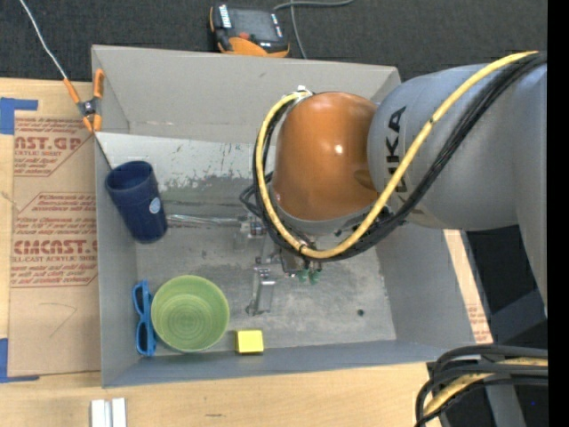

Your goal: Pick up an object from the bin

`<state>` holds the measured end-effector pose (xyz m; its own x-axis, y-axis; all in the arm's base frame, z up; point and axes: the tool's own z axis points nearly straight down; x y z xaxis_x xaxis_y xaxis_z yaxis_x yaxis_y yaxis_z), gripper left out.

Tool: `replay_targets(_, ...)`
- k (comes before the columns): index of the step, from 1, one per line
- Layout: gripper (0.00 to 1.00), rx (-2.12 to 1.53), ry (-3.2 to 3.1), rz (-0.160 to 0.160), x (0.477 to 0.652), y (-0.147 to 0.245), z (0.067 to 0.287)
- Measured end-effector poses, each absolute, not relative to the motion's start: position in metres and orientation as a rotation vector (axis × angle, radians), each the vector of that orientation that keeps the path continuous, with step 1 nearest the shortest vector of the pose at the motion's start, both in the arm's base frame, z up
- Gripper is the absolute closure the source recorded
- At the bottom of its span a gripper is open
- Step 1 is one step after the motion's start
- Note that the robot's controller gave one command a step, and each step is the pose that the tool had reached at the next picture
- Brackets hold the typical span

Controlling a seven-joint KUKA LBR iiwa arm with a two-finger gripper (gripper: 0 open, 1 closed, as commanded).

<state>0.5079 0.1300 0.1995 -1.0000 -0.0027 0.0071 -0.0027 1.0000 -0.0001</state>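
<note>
Nothing lifted yet: we see the gripper (260, 290) low over the grey metal bin (222, 87) floor, centre.
We cannot tell its jaws' opening; round green plastic bowl (188, 313) at seven o'clock, small yellow cube (250, 342) at six, both ungrasped.

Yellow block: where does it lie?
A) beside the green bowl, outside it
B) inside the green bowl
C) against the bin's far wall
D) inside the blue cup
A: the yellow block lies just outside the rim of the green bowl, by the near wall and well apart from the blue cup.
</note>
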Motion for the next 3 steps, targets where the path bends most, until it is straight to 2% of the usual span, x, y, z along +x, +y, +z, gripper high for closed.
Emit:
replay_targets(1, 0.0, 0.152, -3.13, 0.0, 0.579, 0.159, 0.073)
replay_targets(2, 1.0, 0.152, -3.131, -0.003, 0.579, 0.16, 0.077)
replay_targets(3, 1.0, 0.233, -3.135, -0.007, 0.541, 0.189, 0.223)
